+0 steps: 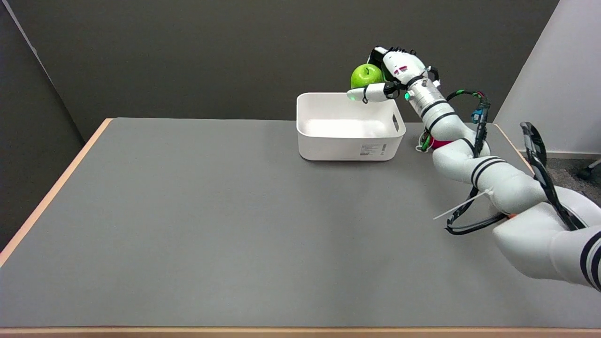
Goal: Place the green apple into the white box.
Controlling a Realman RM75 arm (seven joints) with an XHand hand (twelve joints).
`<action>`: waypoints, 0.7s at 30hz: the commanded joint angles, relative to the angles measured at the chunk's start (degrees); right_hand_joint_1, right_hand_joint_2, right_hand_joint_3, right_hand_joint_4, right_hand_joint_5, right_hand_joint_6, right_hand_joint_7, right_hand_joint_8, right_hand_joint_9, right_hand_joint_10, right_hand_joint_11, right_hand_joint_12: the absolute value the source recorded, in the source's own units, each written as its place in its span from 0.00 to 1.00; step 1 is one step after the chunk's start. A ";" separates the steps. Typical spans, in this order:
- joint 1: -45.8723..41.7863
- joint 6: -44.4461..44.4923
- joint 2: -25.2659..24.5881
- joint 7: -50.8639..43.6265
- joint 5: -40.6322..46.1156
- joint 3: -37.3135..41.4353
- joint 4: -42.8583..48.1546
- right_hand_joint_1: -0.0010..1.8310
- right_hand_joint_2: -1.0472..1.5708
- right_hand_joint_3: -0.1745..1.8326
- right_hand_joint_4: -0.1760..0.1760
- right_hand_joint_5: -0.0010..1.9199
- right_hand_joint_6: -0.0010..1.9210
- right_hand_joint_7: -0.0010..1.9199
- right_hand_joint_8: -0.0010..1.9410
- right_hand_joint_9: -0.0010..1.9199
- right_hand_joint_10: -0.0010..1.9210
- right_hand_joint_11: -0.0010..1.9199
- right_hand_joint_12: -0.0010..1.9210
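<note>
Nearest the camera, the grey worktop (211, 225) runs wide and bare across the lower picture, its pale wooden edge showing along the left and the front. Coming in from the lower right, the right arm (493, 178) sweeps up and away over the worktop's right side, black cables looped along it. Just behind the forearm, low against the worktop, there's a glimpse of something red (439, 143), mostly hidden by the arm, so I can't tell what it is.

Further back sits the white box (350, 126), open at the top, a label on its near wall, a handle slot in its right wall. Nothing visible inside from here.

And up above its far right corner, the right hand (392, 75) is grasping the green apple (366, 76): thumb stretched underneath, the fingers curled round the back, stem side facing this way. The apple is carried in the air, clear of the box, touching nothing but the hand.

Here's what it all turns on: the apple sits on the hand's left, the box side, and seems to hang over the far rim rather than squarely over the middle. From this angle the depth is hard to call. My read is that the hand wants to come a little nearer and lower before letting go, or the apple could clip the rim.
</note>
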 commanded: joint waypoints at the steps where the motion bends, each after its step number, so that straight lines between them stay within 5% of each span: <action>1: -0.12 -2.62 -1.07 8.68 5.40 -3.19 -1.71 0.58 0.88 0.24 0.06 0.23 0.84 0.27 0.88 0.36 0.98 0.16 1.00; 3: -1.69 -2.40 -0.55 10.02 9.05 -3.40 -0.04 0.48 0.71 0.55 0.41 0.17 0.46 0.26 0.64 0.26 0.86 0.07 0.97; 6: -3.74 -2.26 0.27 10.02 10.42 -3.02 2.17 0.30 0.65 0.58 0.64 0.08 0.21 0.12 0.22 0.08 0.39 0.04 0.65; 9: -5.95 -1.68 1.15 10.51 12.24 -2.28 4.56 0.28 0.63 0.57 0.66 0.05 0.21 0.03 0.11 0.00 0.19 0.00 0.50; 21: -19.33 6.56 4.41 11.61 18.95 4.74 19.02 0.31 0.62 0.56 0.66 0.04 0.21 0.02 0.06 0.00 0.12 0.00 0.43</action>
